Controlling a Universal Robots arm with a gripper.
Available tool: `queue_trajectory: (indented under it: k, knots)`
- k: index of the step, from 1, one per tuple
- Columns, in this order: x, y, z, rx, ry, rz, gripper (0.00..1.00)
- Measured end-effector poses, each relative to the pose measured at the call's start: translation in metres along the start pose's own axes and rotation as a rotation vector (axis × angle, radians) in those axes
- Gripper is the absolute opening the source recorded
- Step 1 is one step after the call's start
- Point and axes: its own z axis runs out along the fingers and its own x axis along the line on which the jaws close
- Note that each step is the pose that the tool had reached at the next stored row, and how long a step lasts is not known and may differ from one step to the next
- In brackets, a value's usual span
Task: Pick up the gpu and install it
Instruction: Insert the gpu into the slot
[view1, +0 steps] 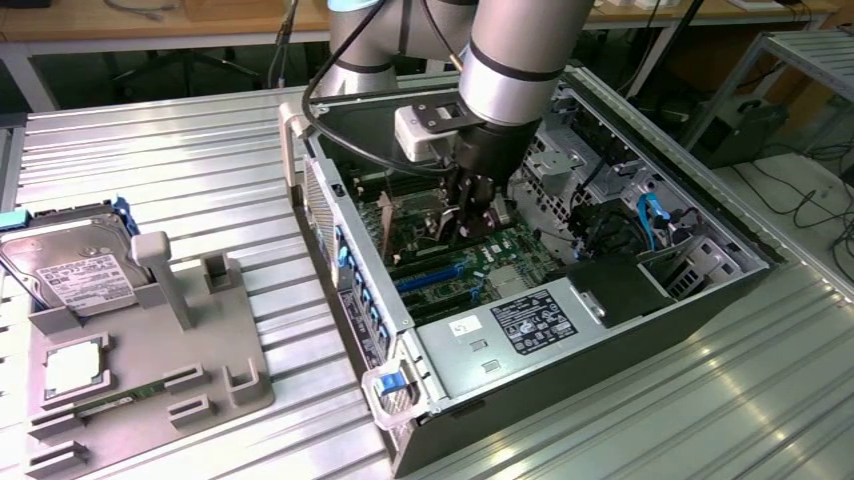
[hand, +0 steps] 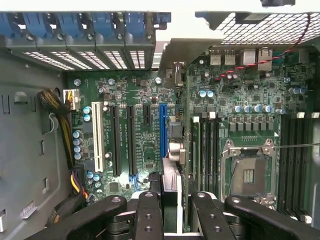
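Inside the open computer case (view1: 694, 300), the claw (view1: 463, 215) hangs low over the motherboard (view1: 514, 250), fingers (hand: 148, 212) drawn narrow on the gpu (hand: 171, 192), which stands edge-on between them, upright, its silvery bracket end showing in the wrist view. Card sits above the blue slot (hand: 162, 130), alongside the black expansion slots (hand: 122, 137) and white slot (hand: 98, 137); whether it touches the slot cannot be told. Close quarters: memory slots (hand: 202, 145) just beside, empty CPU socket (hand: 248, 175) near, drive cage (view1: 587, 170) and blue cable (view1: 651, 215) toward the exterior view's right. Case wall with blue clips (view1: 358, 290) hems the left. Ribbed metal tabletop (view1: 160, 170) outside; grey parts holder (view1: 147, 340) with hard drive (view1: 70, 268) well apart.
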Motion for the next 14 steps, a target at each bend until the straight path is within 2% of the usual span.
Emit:
queue_trajectory:
  k: [5, 14]
  knots:
    - [0.0003, 0.0020, 0.0029, -0.0034, 0.0007, 0.000, 0.28]
    - [0.0032, 0.0028, 0.0069, -0.0032, 0.0004, 0.000, 0.28]
